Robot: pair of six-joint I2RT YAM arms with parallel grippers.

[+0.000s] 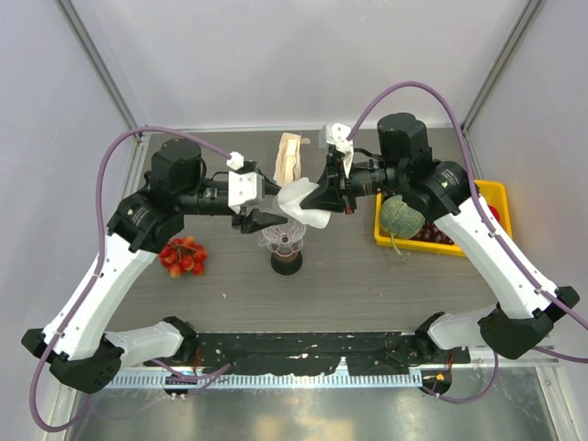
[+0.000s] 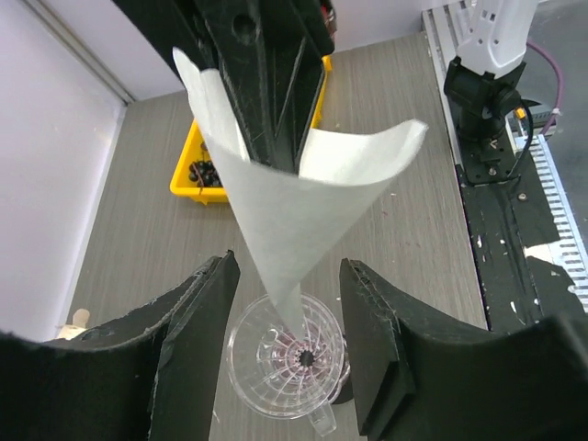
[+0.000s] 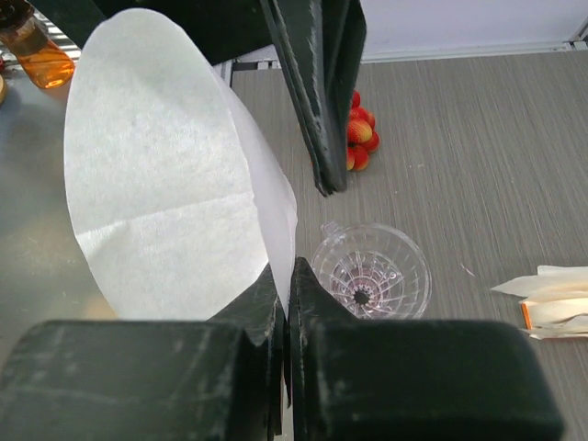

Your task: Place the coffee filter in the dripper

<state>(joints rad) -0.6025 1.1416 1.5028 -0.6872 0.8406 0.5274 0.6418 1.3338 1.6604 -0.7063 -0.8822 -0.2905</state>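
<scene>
Coffee filter (image 1: 303, 204) first: you have it in the air over the middle of the table, opened into a cone with its point down, above the dripper (image 1: 284, 238) and not seated in it. Your right gripper (image 3: 287, 276) is pinched shut on the filter's upper edge. Your left gripper (image 2: 289, 266) stands open, one finger on each side of the cone's lower end, and neither appears to touch the paper. The dripper is clear and ribbed with nothing inside, and it sits on a dark brown cup (image 1: 286, 262). At the right you have a yellow tray (image 1: 496, 193) holding small dark fruit, with a green netted melon (image 1: 402, 216) at its near left corner. A packet (image 1: 290, 158) stands just far of the dripper; its orange marks are too small to read. Red fruit (image 1: 183, 254) lies loose on the table at the left. A small bottle (image 3: 41, 55) of amber liquid shows on the metal surface near you.
</scene>
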